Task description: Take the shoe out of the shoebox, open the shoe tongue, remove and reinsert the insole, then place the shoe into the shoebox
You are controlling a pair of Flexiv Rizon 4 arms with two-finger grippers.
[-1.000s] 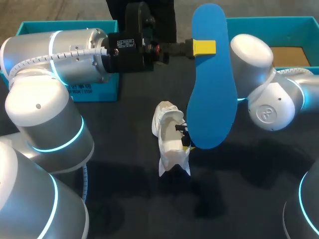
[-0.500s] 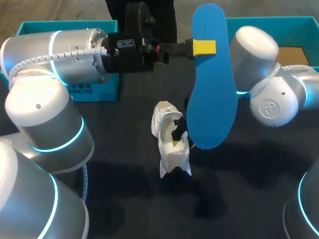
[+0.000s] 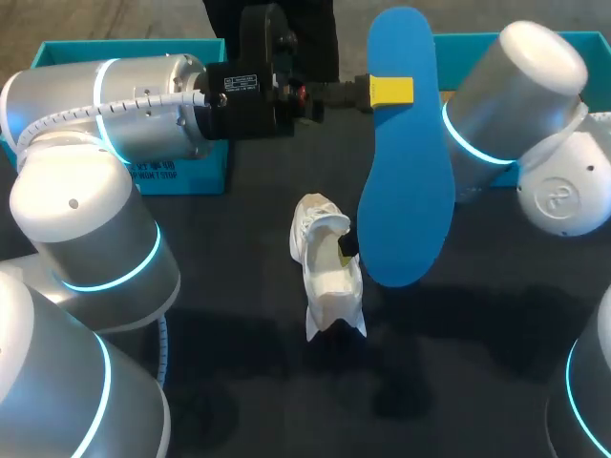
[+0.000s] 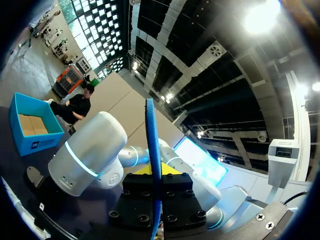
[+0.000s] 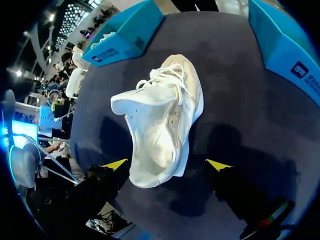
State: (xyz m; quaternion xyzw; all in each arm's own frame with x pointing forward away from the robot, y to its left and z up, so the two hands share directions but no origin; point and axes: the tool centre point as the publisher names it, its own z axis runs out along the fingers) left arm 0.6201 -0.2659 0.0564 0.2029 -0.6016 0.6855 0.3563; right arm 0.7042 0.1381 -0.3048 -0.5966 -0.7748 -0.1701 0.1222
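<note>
The white shoe (image 3: 329, 272) lies on the dark table, its tongue pulled up and its opening showing. My left gripper (image 3: 389, 91) holds the blue insole (image 3: 406, 162) high above the table, shut on its upper part; in the left wrist view the insole (image 4: 152, 150) stands edge-on between the fingers. My right gripper (image 5: 166, 165) is open above the shoe (image 5: 162, 120), with one yellow tip on each side of the heel and a gap to both. In the head view the insole hides most of the right gripper (image 3: 347, 246).
A teal box (image 3: 181, 172) stands at the back left behind my left arm. A second teal box (image 3: 535, 43) with a brown floor stands at the back right. Both flank the shoe in the right wrist view. Dark table surrounds the shoe.
My right gripper has opened and let go of the shoe, and the right arm has risen and swung to the right. The left arm and insole have not moved.
</note>
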